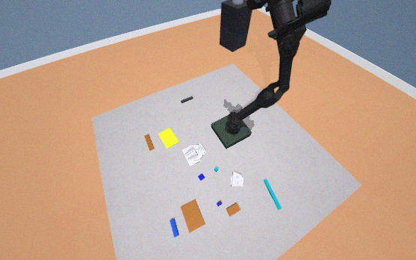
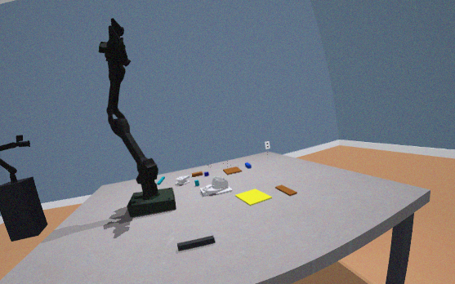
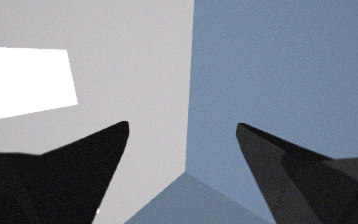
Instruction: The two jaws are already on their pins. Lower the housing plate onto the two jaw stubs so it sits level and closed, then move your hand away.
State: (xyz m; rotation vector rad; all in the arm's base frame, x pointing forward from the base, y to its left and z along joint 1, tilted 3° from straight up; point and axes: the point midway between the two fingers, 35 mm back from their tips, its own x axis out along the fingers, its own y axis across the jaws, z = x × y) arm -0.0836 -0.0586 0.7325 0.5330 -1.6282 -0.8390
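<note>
A white flat base with raised white parts [image 1: 194, 154] [image 2: 220, 184] sits near the middle of the table. A smaller white piece [image 1: 237, 179] [image 2: 182, 179] lies apart from it, on the cyan stick's side. The views are too small to tell which parts are the jaws, stubs or housing plate. My gripper [image 3: 183, 127] is open and empty. The arm reaches high above the table, far from both white things, and the wrist view shows only walls, ceiling and a bright panel between and around the fingers.
A yellow square [image 1: 168, 137] [image 2: 253, 197] and an orange bar [image 1: 148, 142] [image 2: 286, 190] lie beside the larger white thing. A cyan cube [image 1: 216, 169] and a blue cube [image 1: 201, 177] lie near it. A cyan stick [image 1: 272, 194], orange plate [image 1: 193, 215] and dark bar [image 1: 187, 99] lie farther off.
</note>
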